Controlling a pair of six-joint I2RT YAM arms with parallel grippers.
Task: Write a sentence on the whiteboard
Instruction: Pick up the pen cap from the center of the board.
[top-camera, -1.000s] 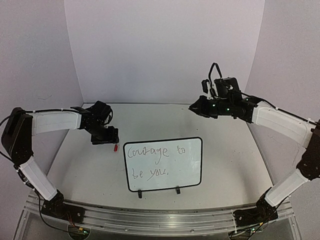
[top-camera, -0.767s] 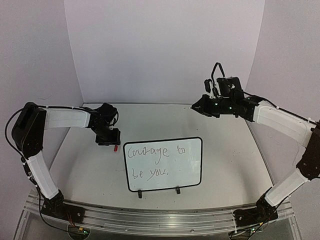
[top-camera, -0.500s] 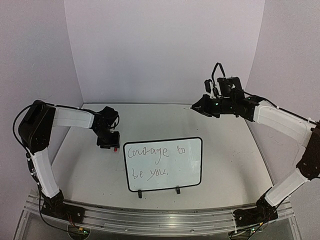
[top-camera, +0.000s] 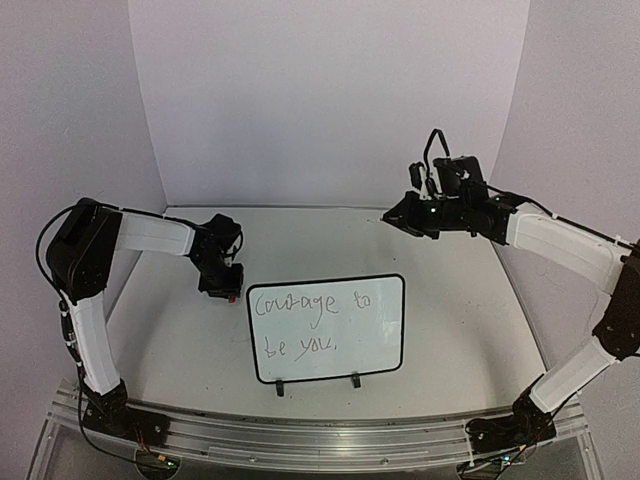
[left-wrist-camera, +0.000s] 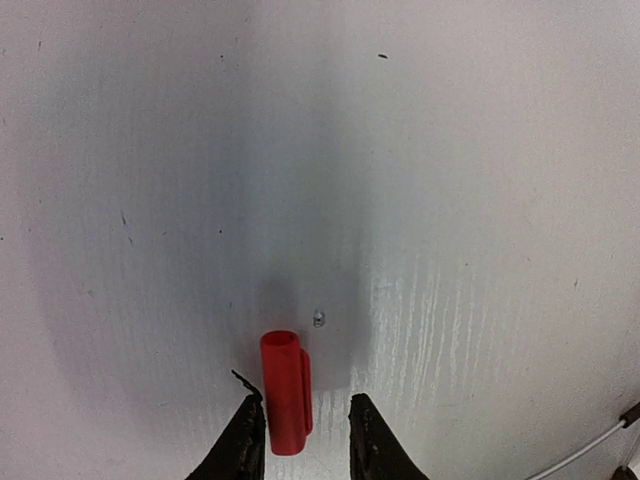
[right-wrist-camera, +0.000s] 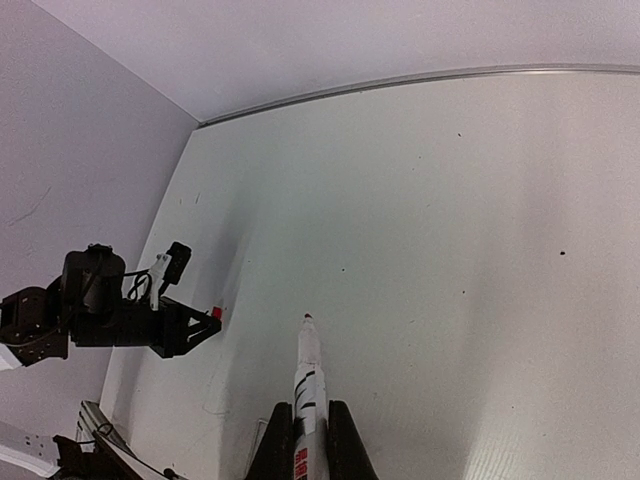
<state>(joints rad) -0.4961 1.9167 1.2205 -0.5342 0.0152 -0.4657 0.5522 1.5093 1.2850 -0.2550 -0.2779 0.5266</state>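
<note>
The whiteboard (top-camera: 385, 345) stands upright at the table's middle, on two small black stands at its bottom edge. The sentence (top-camera: 310, 320) runs across it in two lines of thin dark cursive. Just left of the board, a red marker cap (left-wrist-camera: 285, 390) lies on the table. My left gripper (left-wrist-camera: 303, 400) straddles the cap, open: the left finger touches it and a gap remains at the right finger. In the top view that gripper (top-camera: 220, 283) points down. Raised at the back right, my right gripper (right-wrist-camera: 307, 412) is shut on a white marker (right-wrist-camera: 308, 365) with its tip bare.
White walls close off the back and both sides. A metal rail (top-camera: 300, 435) with both arm bases runs along the near edge. The right wrist view shows my left gripper (right-wrist-camera: 190, 330) low on the table far to the left, well apart from the marker tip.
My left arm has swung in toward the board and come down over the red cap, and its jaws have narrowed around it. The right arm has barely moved.
</note>
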